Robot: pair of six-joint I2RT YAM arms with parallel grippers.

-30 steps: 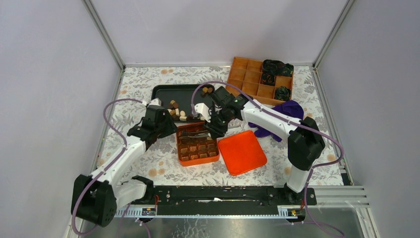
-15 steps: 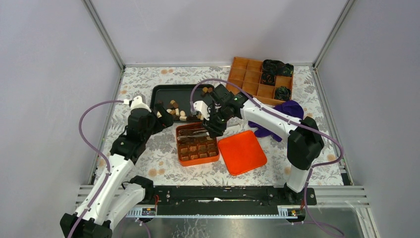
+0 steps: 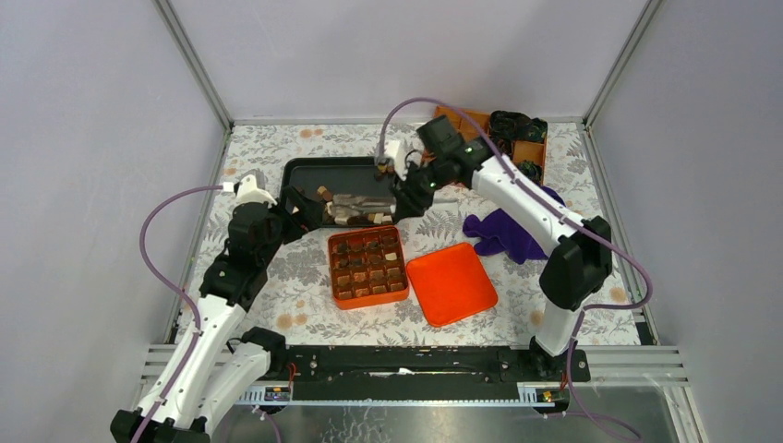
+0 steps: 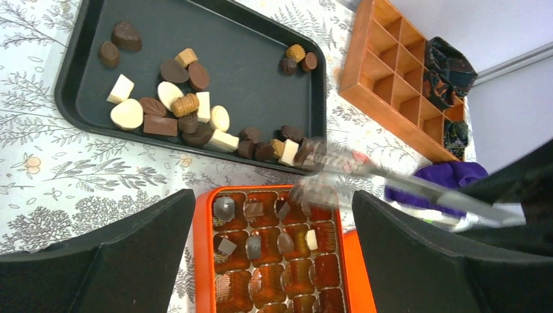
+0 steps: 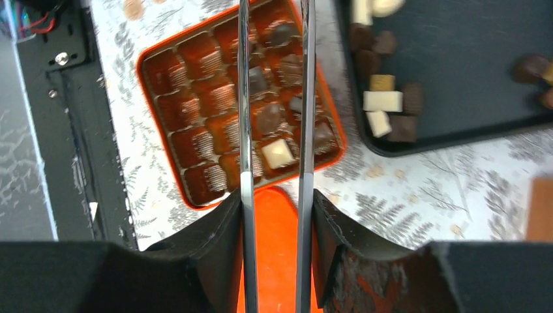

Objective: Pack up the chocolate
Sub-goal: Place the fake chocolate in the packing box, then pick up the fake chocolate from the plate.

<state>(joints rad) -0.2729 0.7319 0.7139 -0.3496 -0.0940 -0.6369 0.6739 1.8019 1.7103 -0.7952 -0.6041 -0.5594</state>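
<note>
Box (image 3: 367, 268) part-filled, packing unfinished.
Many chocolates (image 4: 189, 104) lie in the tray (image 3: 305, 171) at the box's eleven o'clock; right gripper (image 5: 277, 215) clamps tongs (image 5: 242, 130), left gripper (image 4: 274, 202) spread, empty.

The left arm (image 3: 222, 286) leans up the left side of the table (image 3: 600, 305), its left gripper (image 3: 297, 205) spread wide, while the right arm (image 3: 526, 198) stretches from the near right corner toward mid-table, its right gripper (image 3: 409, 191) clamping metal tongs (image 3: 355, 205).
</note>
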